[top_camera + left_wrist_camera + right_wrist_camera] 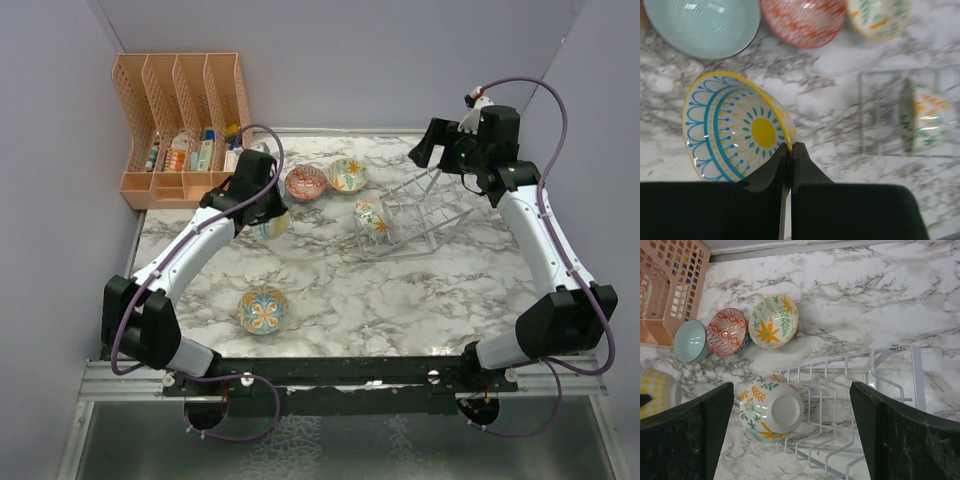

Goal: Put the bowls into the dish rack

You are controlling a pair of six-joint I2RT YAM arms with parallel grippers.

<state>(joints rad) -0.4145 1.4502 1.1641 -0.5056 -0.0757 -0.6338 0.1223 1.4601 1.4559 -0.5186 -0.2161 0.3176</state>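
Note:
My left gripper (pixel 790 146) is shut on the rim of a yellow-rimmed bowl with a blue and yellow sun pattern (pixel 735 130); in the top view the gripper (pixel 266 210) holds this bowl (pixel 272 226) left of the rack. The wire dish rack (pixel 420 215) has one leaf-patterned bowl (pixel 370 220) on edge at its left end, also in the right wrist view (pixel 771 410). My right gripper (pixel 425 150) is open and empty above the rack (pixel 860 390). A pale teal bowl (pixel 702 25), a red-patterned bowl (pixel 306 182) and a floral bowl (pixel 348 174) sit behind. Another patterned bowl (pixel 263 309) sits near the front.
An orange slotted organizer (pixel 180 120) with small items stands at the back left, close to the teal bowl (pixel 690 341). Grey walls enclose the marble table (pixel 450 290) at the back and sides.

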